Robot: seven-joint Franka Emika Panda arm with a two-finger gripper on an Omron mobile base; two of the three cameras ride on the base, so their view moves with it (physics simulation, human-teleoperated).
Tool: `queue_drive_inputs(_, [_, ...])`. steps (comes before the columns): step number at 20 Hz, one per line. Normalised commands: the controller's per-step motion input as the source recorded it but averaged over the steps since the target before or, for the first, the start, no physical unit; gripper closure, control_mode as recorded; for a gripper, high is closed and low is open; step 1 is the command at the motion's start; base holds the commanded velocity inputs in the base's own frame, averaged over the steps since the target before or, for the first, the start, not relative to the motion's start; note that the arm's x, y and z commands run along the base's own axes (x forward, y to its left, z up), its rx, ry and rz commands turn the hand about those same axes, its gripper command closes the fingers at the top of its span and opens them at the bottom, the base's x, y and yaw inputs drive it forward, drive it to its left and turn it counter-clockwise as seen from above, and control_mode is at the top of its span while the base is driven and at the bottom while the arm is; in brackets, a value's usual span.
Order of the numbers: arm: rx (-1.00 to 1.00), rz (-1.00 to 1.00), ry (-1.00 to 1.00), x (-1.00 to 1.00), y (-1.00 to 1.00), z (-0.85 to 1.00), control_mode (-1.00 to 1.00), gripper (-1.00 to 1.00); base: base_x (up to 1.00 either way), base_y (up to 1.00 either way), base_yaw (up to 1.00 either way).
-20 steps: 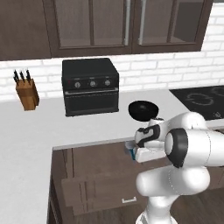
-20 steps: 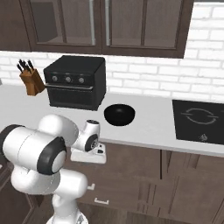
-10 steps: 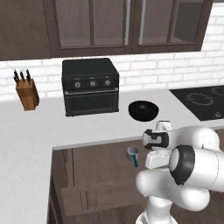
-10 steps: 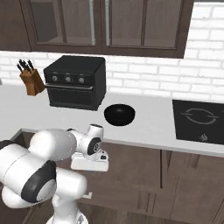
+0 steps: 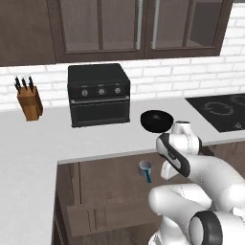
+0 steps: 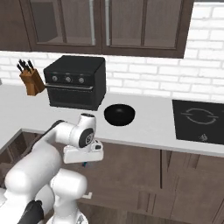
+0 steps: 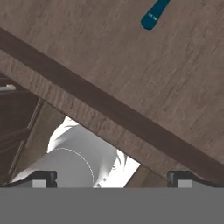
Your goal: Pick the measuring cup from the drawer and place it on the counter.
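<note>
Cup (image 5: 146, 168) sits in the open drawer (image 5: 115, 186), below the front edge of the white surface (image 5: 95, 139), with its grey bowl up and its teal handle pointing down toward the robot. It is just to the left of the claw as the left base view shows it, close to the hand but apart from it. In the right base view a small teal part of the cup (image 6: 85, 164) shows under the white hand, near the underside of the claw (image 6: 87, 161). In the hand view only the end of the teal handle (image 7: 154, 15) is visible at the top, on the brown wooden floor of the drawer (image 7: 131, 70), far ahead of the fingertips (image 7: 43, 177). The two dark tips stand wide apart at the bottom corners of that view, so the claw is spread and holds nothing. A darker wooden wall of the drawer runs across between the tips and the handle.

On the surface, behind the claw, lies a round black bowl. Farther behind and to the left stands a black oven (image 5: 99, 94) against the white brick wall. A knife block (image 5: 29, 103) with dark handles stands well to the left of the oven. To the right of the claw, a black stovetop (image 6: 199, 120) is set flat in the surface.
</note>
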Motion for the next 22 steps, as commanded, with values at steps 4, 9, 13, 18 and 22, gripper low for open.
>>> queue_drive_inputs(4, [0.0, 0.04, -0.01, 0.39, 0.58, -0.01, -1.0, -1.0, 0.0, 0.0, 0.0])
queue_drive_inputs(9, [0.02, 0.0, 0.0, 0.54, 0.31, -0.14, -1.0, -1.0, 0.0, 0.0, 0.0])
queue_drive_inputs(13, [0.08, -0.05, 0.0, 0.43, 0.04, -0.13, -1.0, -1.0, 0.0, 0.0, 0.0])
queue_drive_inputs(18, [0.11, -0.15, -0.01, 0.12, 0.0, -0.25, -1.0, -1.0, 0.0, 0.0, 0.0])
queue_drive_inputs(22, [0.09, -0.22, -0.03, 0.12, 0.03, -0.36, -1.0, -1.0, 0.0, 0.0, 0.0])
